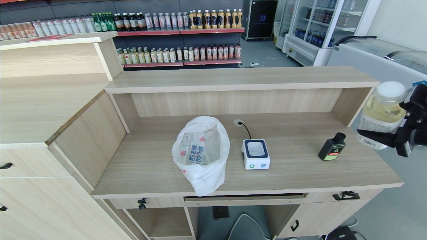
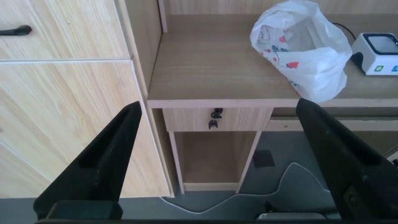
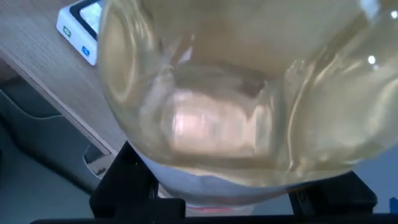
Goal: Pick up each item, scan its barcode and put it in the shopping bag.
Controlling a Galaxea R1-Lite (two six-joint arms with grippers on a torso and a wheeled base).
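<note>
Bright, even light fills the shop, so the shopping bag point(image 1: 203, 173) casts only a faint, soft shadow on the table point(image 1: 293, 173) near its front edge. The head view bows straight lines toward its edges. Light shines through the pale liquid in the bottle point(image 3: 249, 93), leaving small white glints, while the left fingers point(image 2: 99, 168) read as flat dark shapes against pale wood.

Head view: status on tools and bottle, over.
Right tool shut on big bottle, off right end of counter. Left tool open, raised. Small bottle stands between big bottle and scanner.
</note>
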